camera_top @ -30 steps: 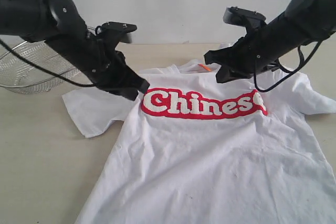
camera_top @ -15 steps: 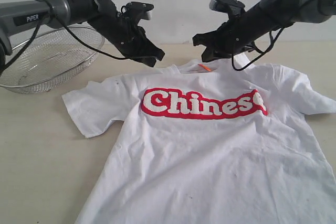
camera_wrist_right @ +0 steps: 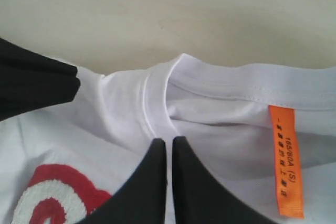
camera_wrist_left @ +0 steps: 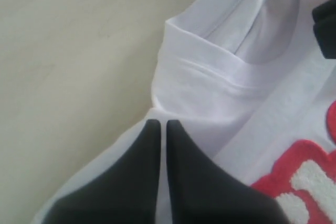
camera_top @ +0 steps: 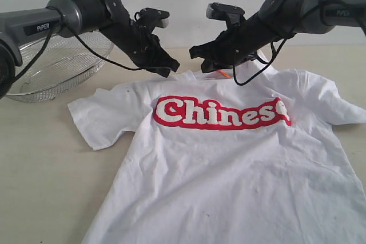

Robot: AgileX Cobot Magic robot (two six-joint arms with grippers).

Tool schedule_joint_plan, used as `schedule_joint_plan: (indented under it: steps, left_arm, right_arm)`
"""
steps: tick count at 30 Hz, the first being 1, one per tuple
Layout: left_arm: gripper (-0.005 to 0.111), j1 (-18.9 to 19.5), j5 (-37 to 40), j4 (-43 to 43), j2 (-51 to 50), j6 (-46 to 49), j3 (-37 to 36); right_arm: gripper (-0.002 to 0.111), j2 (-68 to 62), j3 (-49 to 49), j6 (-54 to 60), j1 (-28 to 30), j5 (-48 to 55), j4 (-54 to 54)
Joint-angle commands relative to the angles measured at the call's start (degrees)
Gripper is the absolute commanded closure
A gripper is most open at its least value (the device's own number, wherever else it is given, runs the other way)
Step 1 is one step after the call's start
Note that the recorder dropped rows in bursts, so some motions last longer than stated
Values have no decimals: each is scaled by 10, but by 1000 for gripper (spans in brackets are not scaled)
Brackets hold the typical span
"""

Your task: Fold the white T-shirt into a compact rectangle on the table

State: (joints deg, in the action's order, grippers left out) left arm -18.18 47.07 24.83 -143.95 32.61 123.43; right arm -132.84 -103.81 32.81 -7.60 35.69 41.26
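The left arm (camera_top: pixel 34 24) and the right arm (camera_top: pixel 343 12) each have a smooth grey tube link with small white "PiPER" lettering. It joins a rounded black joint housing and an angular black forearm section dotted with a few small pale screw heads. Thin black cables (camera_top: pixel 239 83) loop loosely beside the black sections, and a small boxy black camera module (camera_top: pixel 153 15) with a pale grey end sits on top of each wrist. The left gripper (camera_wrist_left: pixel 160 124) and the right gripper (camera_wrist_right: pixel 169 141) end in matte black jaws, flat wedges that taper to blunt tips.
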Motion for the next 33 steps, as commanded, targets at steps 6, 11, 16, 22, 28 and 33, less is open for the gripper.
schedule_joint_plan:
  steps: [6,11,16,22,28,33]
  left_arm:
    - [102,-3,23,-2,-33,37,2]
    - [102,-3,16,-2,-33,38,2]
    - [102,-1,-5,-3,-33,38,2]
    - [102,-1,-25,-20,-34,36,2]
    - [102,6,-22,-24,-54,32,2]
    - [102,16,-14,-24,-58,30,2]
  right_arm:
    - [109,2,-4,7,-1,7,1]
    - [109,2,-4,9,-1,13,1]
    - [109,4,-4,9,-1,26,4]
    - [109,33,-4,10,-3,26,5]
    - [109,72,-1,3,-3,90,-39]
    - [109,91,40,13,-4,133,-44]
